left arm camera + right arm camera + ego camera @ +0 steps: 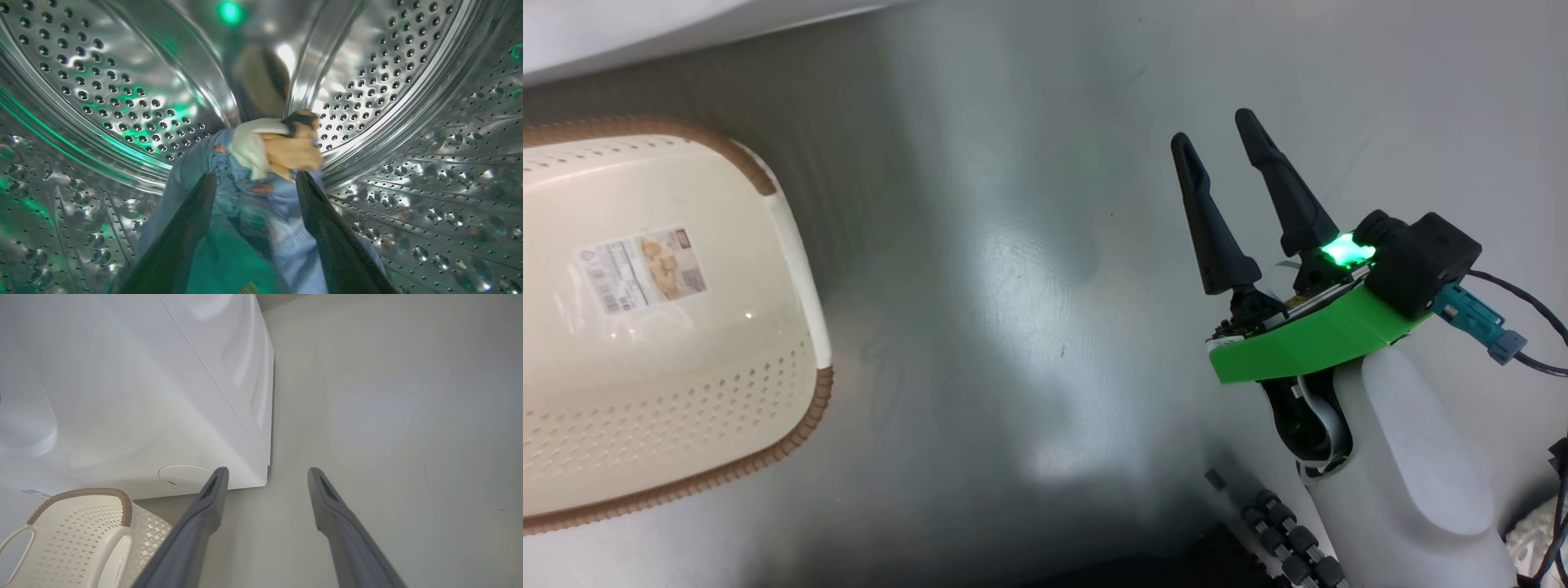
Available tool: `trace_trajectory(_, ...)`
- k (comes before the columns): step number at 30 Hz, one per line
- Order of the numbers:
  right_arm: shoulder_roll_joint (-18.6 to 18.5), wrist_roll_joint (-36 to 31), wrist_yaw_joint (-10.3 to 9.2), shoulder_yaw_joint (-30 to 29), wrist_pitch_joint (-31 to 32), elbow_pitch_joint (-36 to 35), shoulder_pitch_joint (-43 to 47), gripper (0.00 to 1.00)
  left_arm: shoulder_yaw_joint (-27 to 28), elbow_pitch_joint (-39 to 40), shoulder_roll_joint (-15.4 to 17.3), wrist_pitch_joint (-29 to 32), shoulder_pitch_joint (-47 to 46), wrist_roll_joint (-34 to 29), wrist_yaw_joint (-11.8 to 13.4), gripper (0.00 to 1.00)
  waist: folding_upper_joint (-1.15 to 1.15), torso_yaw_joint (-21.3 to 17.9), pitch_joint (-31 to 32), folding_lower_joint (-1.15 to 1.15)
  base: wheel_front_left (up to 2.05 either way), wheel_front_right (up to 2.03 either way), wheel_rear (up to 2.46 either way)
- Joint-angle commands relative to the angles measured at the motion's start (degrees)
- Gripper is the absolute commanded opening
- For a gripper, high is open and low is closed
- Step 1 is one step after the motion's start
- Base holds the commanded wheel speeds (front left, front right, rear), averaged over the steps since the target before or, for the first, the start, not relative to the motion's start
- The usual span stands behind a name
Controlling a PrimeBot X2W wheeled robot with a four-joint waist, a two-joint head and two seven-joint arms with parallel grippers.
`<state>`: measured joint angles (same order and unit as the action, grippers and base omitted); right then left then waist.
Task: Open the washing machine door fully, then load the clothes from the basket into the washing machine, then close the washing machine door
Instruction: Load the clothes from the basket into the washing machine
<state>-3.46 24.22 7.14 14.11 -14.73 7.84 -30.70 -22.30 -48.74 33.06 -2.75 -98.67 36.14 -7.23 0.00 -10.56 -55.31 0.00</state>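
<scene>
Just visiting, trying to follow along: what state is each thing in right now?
basket, no clothes in the visible part.
clothes, lying in the washing machine.
left gripper, open, inside the washing machine, one finger on each side of the clothes.
right gripper, open, holding nothing.

A label (641,269) with a barcode is carried on the bottom of the basket (727,384); its print cannot be read. Lettering on a handle (116,555) is illegible.
</scene>
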Motion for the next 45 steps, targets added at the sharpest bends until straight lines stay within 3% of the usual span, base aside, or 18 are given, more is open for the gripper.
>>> trace_trajectory(1,0.6,-0.6,0.35,1.0,-0.3,-0.8,2.3,1.0,0.5,0.8,2.1,-0.7,0.8,1.0,0.4,1.0,0.0,0.8,1.4,0.0,0.0,0.0,0.0)
trace_trajectory(20,0.6,-2.9,0.35,-1.1,-0.3,0.9,4.6,1.0,0.8,6.2,0.0,-7.0,18.8,4.1,3.2,1.0,0.0,4.1,11.2,0.0,0.0,0.0,0.0)
trace_trajectory(45,0.6,-5.6,0.35,-3.2,-0.3,3.9,8.7,1.0,5.5,32.3,-3.0,-12.1,54.8,6.0,14.8,1.0,0.0,5.9,25.1,0.0,0.0,0.0,0.0)
